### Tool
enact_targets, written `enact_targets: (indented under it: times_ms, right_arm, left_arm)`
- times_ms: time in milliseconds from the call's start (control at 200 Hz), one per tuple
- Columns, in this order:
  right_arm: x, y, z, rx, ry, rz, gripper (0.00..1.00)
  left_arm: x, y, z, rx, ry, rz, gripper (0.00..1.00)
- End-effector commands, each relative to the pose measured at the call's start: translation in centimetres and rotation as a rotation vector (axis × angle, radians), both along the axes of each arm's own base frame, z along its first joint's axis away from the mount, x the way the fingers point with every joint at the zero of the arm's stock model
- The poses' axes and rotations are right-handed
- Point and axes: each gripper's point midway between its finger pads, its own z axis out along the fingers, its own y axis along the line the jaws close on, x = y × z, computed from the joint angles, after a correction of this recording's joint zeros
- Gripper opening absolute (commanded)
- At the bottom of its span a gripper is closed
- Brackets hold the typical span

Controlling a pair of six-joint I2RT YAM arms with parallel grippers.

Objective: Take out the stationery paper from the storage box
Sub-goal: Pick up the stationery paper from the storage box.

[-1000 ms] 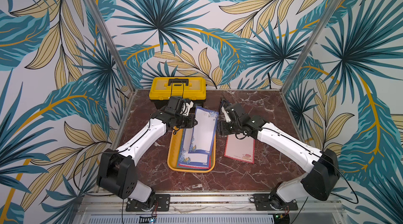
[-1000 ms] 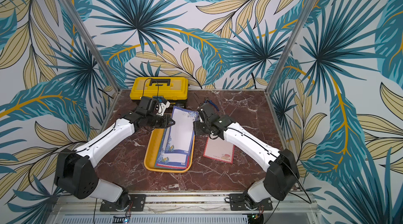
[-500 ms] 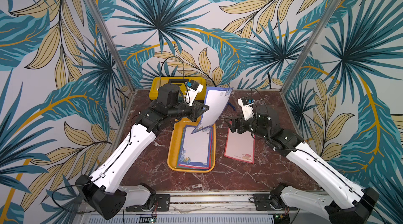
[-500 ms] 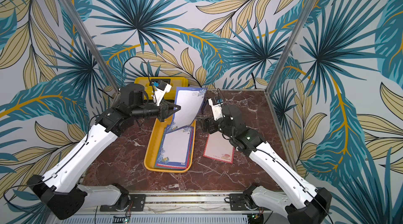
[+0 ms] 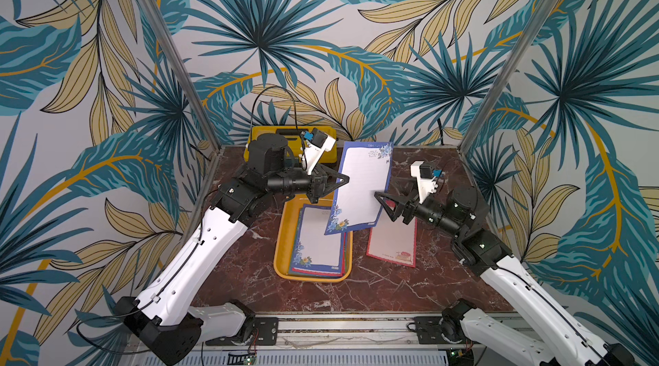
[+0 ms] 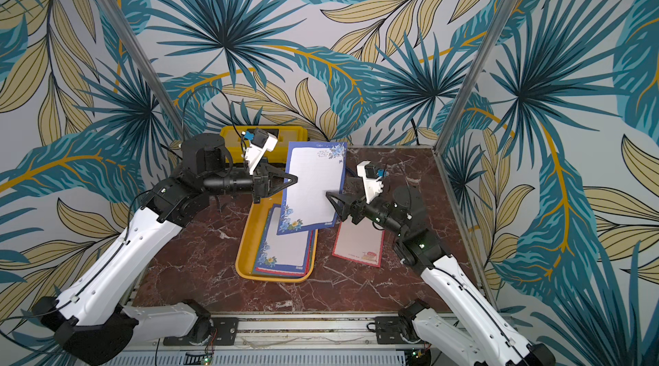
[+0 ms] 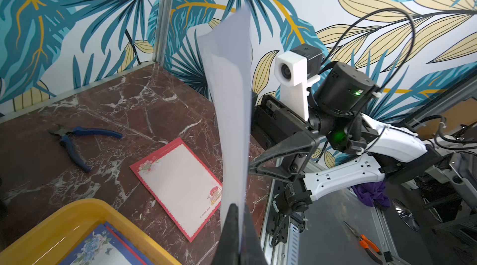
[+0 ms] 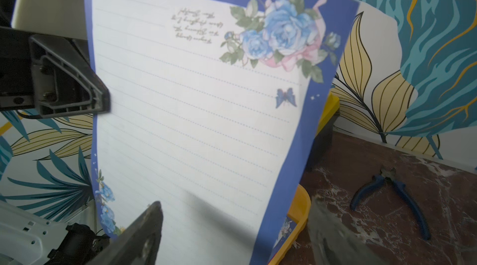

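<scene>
Left gripper (image 5: 345, 180) clamped on blue-bordered stationery sheet (image 5: 362, 186), held above storage box (image 5: 280, 239); right gripper (image 5: 378, 200) jaws apart at sheet's opposite edge.

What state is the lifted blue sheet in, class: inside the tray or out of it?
Out. The blue sheet hangs tilted in the air above the tray, its edge pinched in the shut left end effector.

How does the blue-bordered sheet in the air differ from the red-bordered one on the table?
The blue-bordered sheet hangs pinched in the left gripper, tilted and bowed; the red-bordered sheet lies flat on the table. The blue-bordered sheet carries blue roses; the red-bordered sheet has a scalloped red edge. Both are white-centred rectangles.
</scene>
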Motion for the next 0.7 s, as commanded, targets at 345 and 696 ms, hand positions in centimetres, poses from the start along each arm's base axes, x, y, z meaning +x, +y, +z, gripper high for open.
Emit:
enact_targets:
  times_ms: [345,696]
  right_arm:
    - [-3.4,3.5,4.7,0.195,-0.037,0.409,0.72]
    - [-4.0,3.6,5.6,0.255,-0.017,0.456,0.35]
  left_arm:
    - [-3.0,0.5,3.2,-0.063,-0.045,-0.074,0.0]
    - [-2.4,0.5,3.5,-0.086,-0.051,-0.043,0.0]
